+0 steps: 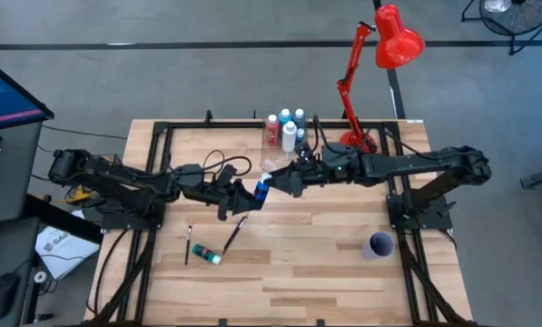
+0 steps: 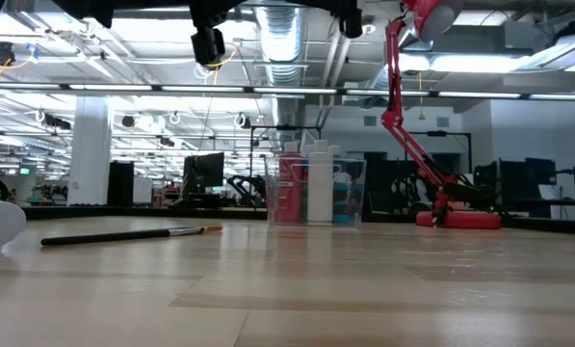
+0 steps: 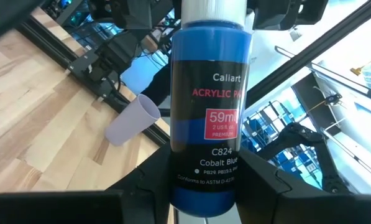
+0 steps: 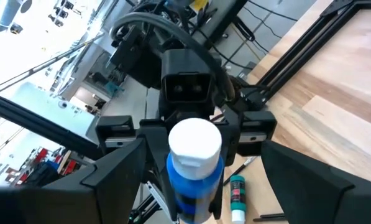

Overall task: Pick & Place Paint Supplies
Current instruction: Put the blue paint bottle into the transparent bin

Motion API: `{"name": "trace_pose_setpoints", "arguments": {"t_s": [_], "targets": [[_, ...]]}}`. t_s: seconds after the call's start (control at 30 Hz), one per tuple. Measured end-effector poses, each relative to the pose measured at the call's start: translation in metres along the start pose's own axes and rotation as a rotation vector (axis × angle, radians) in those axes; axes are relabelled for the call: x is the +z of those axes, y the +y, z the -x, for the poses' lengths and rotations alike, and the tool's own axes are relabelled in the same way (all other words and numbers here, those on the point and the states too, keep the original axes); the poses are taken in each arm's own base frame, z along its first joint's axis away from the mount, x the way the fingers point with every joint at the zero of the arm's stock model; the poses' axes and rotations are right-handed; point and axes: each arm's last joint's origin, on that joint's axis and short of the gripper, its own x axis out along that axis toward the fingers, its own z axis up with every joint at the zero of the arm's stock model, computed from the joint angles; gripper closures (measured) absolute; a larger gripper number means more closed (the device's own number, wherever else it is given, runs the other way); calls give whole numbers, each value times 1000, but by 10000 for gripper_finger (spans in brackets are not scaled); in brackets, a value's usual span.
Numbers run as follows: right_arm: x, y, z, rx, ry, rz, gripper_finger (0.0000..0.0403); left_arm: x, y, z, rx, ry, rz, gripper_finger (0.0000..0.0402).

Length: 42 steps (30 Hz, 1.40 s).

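A cobalt-blue plastic paint bottle with a white ribbed cap (image 1: 261,189) is held above the middle of the pale wooden plank tabletop (image 1: 325,263), between the 2 dark arms. The left gripper (image 1: 249,194) has its fingers (image 3: 141,186) clenched on the bottle's lower body; the left wrist view shows the black and red label between the 2 dark fingers. The right gripper (image 1: 278,179) faces it from the right with its fingers spread apart, 1 on each side of the white cap (image 4: 194,144), not clamping it as far as the right wrist view shows.

At the far edge of the tabletop stands a clear, straight-walled plastic box (image 2: 314,191) holding upright bottles: 1 pink-red (image 1: 271,133), 1 white (image 1: 290,136) and smaller blue-green ones, with white caps. Just right of it sits the round base of a glossy red jointed desk lamp (image 1: 384,54).

On the near left part of the tabletop lie 2 thin dark paintbrushes: 1 slanted (image 1: 235,232), 1 shorter (image 1: 188,245) to its left. Between them lies a small blue-green tube with a white end (image 1: 205,253). A small lilac cup (image 1: 379,245) stands upright at the near right, well apart from the rest.
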Motion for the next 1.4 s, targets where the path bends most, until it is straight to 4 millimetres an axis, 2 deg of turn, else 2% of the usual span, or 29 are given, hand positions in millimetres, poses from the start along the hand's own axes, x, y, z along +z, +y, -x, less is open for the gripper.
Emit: {"name": "trace_pose_setpoints", "arguments": {"t_s": [0.27,0.43,0.63,0.9,1.17,1.4], "targets": [[-14,10,1,26,50,2,92,-1,0,0,1,4,1,275],[-15,-5,-10,-39,47,-2,92,-1,1,0,9,6,3,275],[-20,-8,-19,-28,73,-2,92,-1,1,0,7,10,2,275],[-10,-3,-15,24,11,-2,92,0,1,0,-1,8,1,275],[-14,-2,-18,35,17,-12,92,0,1,0,-1,8,1,275],[-13,0,-18,46,8,-14,117,0,1,0,-1,9,1,275]]}}
